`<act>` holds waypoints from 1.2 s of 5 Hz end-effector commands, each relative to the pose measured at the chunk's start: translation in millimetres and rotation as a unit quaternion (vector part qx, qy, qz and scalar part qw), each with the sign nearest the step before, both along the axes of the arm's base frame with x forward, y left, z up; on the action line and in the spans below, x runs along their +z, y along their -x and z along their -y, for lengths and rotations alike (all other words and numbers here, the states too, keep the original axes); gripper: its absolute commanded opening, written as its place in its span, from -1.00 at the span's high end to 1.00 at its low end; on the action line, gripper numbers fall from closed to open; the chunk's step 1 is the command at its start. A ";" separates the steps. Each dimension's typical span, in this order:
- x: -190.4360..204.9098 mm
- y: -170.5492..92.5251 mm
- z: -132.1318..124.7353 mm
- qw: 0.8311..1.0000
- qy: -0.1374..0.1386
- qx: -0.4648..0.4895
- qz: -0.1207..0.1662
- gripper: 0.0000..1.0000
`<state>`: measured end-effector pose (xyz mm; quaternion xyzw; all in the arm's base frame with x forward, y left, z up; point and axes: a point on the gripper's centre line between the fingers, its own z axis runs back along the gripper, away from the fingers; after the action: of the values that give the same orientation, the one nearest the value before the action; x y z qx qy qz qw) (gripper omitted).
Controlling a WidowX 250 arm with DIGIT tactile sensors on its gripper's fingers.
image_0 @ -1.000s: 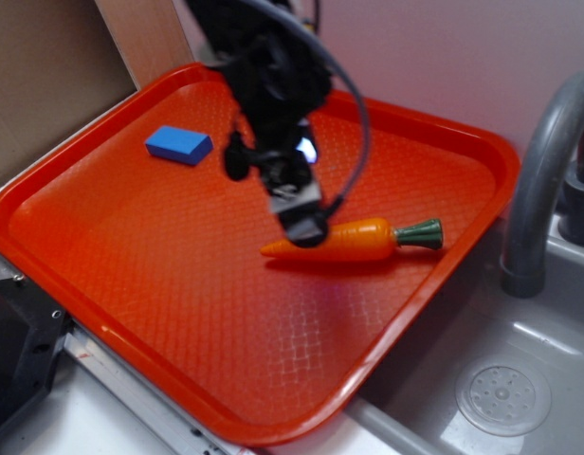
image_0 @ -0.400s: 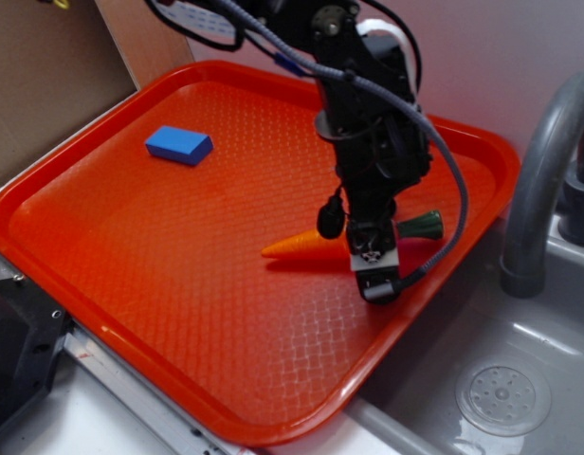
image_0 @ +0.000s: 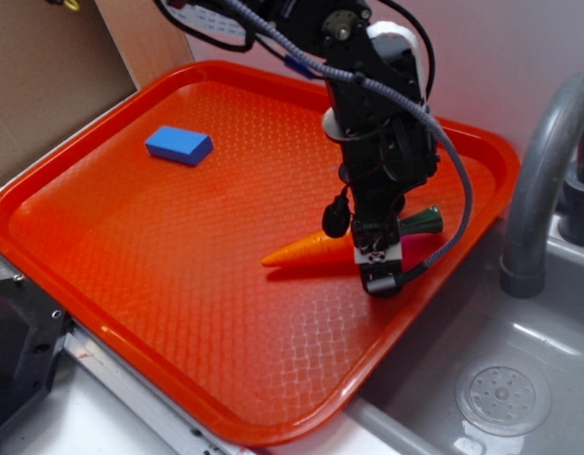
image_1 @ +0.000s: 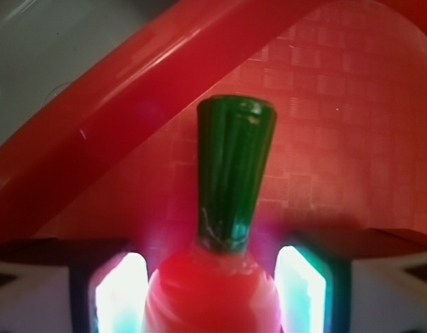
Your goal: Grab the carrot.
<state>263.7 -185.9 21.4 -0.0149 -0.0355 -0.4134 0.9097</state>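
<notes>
Near the right rim of the orange plastic tray (image_0: 102,313), my gripper (image_1: 212,295) straddles the thick end of the glossy orange toy carrot (image_0: 306,248), fingers (image_1: 118,295) spread either side, not pinching. Approach looks done; next I should squeeze, then lift.

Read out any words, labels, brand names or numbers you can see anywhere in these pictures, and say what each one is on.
There is no readable text. The carrot, blue block and red tray are unmarked, and the small pale patch on the gripper is too small and blurred to tell if it carries writing.
</notes>
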 end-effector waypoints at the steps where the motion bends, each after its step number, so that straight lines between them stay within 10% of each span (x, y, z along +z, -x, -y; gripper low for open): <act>1: 26.5 9.4 -4.7 0.999 -0.020 0.005 0.026 1.00; 3: 124.5 22.3 -81.1 0.975 -0.036 0.216 0.044 1.00; 6: 207.6 76.6 -139.9 0.882 -0.010 0.467 0.059 1.00</act>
<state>198.1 -29.0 218.5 0.0425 -0.0594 0.0489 0.9961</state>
